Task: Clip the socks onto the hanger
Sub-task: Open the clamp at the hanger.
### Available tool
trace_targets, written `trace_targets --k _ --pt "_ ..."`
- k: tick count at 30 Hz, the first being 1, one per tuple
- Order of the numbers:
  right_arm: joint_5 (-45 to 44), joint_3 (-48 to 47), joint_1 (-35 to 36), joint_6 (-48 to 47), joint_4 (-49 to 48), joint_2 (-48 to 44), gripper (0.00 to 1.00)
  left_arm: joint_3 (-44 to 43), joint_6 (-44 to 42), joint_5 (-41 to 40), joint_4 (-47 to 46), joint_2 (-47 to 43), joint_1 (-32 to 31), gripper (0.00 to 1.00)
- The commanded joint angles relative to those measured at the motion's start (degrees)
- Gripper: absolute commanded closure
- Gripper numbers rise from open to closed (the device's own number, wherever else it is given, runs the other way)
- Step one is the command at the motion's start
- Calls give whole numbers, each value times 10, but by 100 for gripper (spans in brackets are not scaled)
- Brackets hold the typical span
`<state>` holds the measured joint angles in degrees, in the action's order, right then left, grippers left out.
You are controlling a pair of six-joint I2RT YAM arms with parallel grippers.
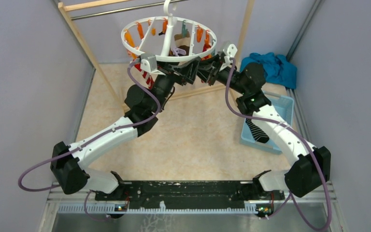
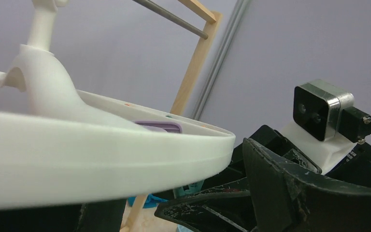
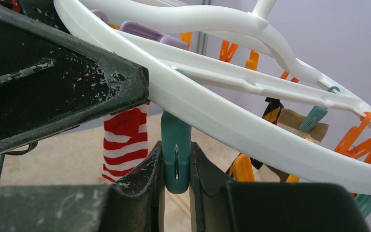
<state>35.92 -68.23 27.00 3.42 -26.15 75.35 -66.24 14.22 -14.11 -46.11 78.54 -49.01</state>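
The white ring hanger [image 1: 134,46] hangs by its hook, with orange and teal clips under it. In the right wrist view my right gripper [image 3: 176,166] is shut on a teal clip [image 3: 176,145] that hangs from the ring's near rim [image 3: 232,123]. A red-and-white striped sock [image 3: 125,140] hangs behind it, and a dark argyle sock [image 3: 272,110] hangs further along. My left gripper [image 1: 187,72] is just below the near rim, beside the right one. Its jaws stand wide apart, with the rim [image 2: 101,164] close above them. A black sock with thin white stripes [image 1: 257,130] lies in the bin.
A wooden rack [image 1: 89,50] with a metal rod [image 1: 121,10] carries the hanger. A light blue bin [image 1: 282,104] sits at the right, a teal-blue cloth heap [image 1: 270,65] behind it. Grey walls close in on both sides.
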Motion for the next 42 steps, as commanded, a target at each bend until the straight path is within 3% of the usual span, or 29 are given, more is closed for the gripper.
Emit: trace_targets --k 1,18,30,38,42 --pt "19 -4 6 -17 -18 -26 100 -37 58 17 58 7 3 16" --pt "6 -12 11 -22 -7 -32 100 -3 95 -16 108 -28 3 48" --pt "5 -13 17 -32 5 -28 100 -24 102 0 96 -12 3 44" --pt "6 -10 20 -32 8 -28 100 -26 93 -15 79 4 3 52" --pt "8 -10 24 -32 12 -28 100 -26 94 -18 65 10 3 64"
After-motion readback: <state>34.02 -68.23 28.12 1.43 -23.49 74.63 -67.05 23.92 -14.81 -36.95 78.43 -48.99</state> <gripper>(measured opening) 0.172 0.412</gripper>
